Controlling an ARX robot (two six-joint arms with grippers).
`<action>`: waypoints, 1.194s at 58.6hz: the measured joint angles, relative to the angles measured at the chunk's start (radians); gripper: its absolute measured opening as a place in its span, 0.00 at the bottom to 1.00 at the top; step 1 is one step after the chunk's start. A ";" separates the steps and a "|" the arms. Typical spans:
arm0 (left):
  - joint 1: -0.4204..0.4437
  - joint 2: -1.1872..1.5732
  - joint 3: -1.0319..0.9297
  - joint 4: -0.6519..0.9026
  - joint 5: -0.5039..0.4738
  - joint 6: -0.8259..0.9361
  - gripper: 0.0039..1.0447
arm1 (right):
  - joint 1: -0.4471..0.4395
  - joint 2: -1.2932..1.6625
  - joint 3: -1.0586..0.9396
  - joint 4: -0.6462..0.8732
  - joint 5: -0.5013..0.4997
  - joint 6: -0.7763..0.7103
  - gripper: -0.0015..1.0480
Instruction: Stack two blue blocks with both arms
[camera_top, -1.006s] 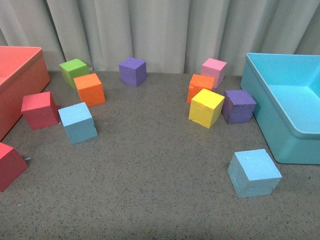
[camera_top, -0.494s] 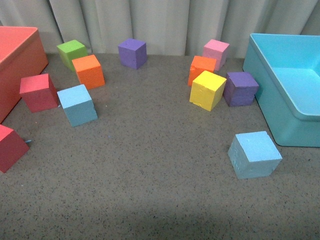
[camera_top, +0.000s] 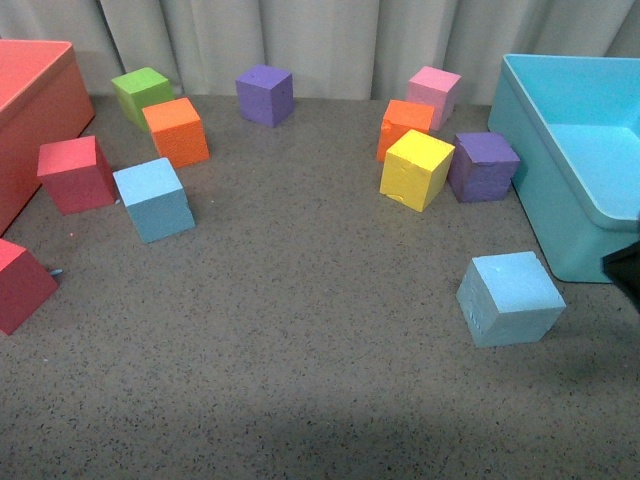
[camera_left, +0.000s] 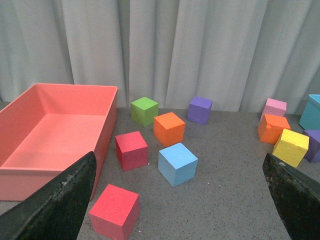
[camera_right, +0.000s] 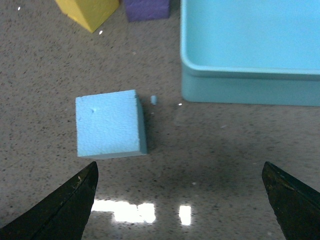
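**Status of Both Pincers and Both Blue Blocks**

The left pincer (camera_left: 178, 157) is held with its jaws wide apart, and nothing is gripped. Its two black fingers (camera_left: 55, 205) are seen at either side of the left wrist view. The first blue block (camera_left: 177, 163) is located ahead of this pincer, roughly in line with the gap between the fingers but beyond the fingertips and apart from them. It rests flat on the grey speckled table (camera_left: 225, 200). A red cube (camera_left: 131, 150) and an orange cube (camera_left: 169, 128) are found near the block, on the side away from the pincer. A second red cube (camera_left: 115, 211) lies closer to the pincer, near one finger. The red bin (camera_left: 107, 130) stands beyond that same finger.

The right pincer (camera_right: 179, 165) is likewise spread wide, with nothing between its jaws. The second blue block (camera_right: 110, 124) lies on the table just beyond the fingertips, nearer to one finger than to the other, and is not touched. A small blue crumb (camera_right: 154, 100) is seen just beside the block. The turquoise bin (camera_right: 250, 90) stands beyond the other finger, apart from the block. In the front view only a small dark part of this pincer is visible, with the block near it toward the robot's left.

The two blue blocks are well apart, and neither is stacked.
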 joint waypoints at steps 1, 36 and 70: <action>0.000 0.000 0.000 0.000 0.000 0.000 0.94 | 0.006 0.028 0.020 -0.014 -0.006 0.010 0.91; 0.000 0.000 0.000 0.000 0.000 0.000 0.94 | 0.111 0.520 0.382 -0.179 -0.050 0.124 0.91; 0.000 0.000 0.000 0.000 0.000 0.000 0.94 | 0.137 0.622 0.446 -0.199 -0.042 0.129 0.55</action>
